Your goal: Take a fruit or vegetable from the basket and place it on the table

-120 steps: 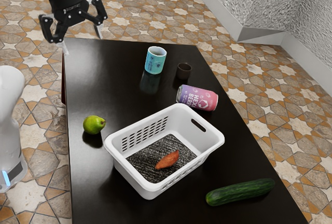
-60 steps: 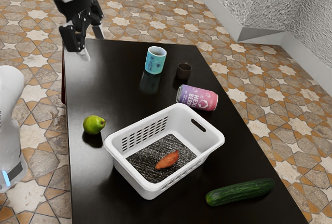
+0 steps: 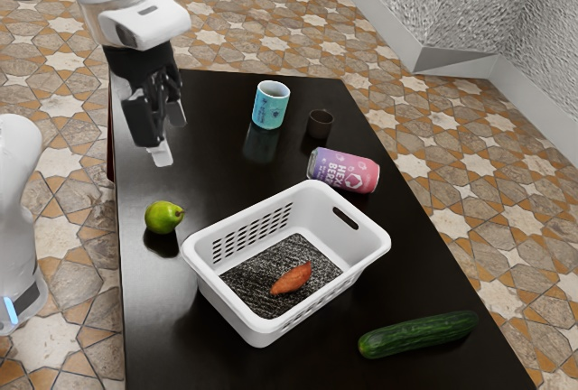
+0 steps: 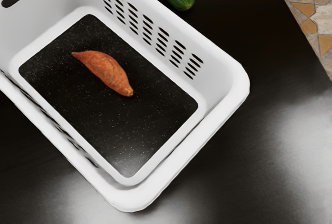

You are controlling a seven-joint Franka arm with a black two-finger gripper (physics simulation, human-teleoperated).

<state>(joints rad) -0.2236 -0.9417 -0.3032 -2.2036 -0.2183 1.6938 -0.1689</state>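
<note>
My gripper [image 3: 169, 134] hangs in the air over the far left part of the table in the exterior view, open, its fingertips apart with nothing between them. The white basket [image 3: 221, 298] stands well away from it, nearer the exterior view's bottom. On the basket's dark speckled floor lies one orange-brown sweet potato [image 3: 292, 278]. From the hand, the wrist view takes in the sweet potato [image 4: 105, 71] inside the basket [image 4: 239, 81], touching none of its walls.
Beside the basket on the dark table [image 3: 212, 363] are a green pear [image 3: 163, 218], a cucumber [image 3: 418, 334] and a pink-purple can [image 3: 344, 171] on its side. Farther back stand a teal mug [image 3: 271, 105] and a small dark cup [image 3: 320, 124].
My hand has swung over the table, toward the exterior view's right and bottom, nearer the basket, and has turned. The basket, sweet potato and other objects have stayed put.
</note>
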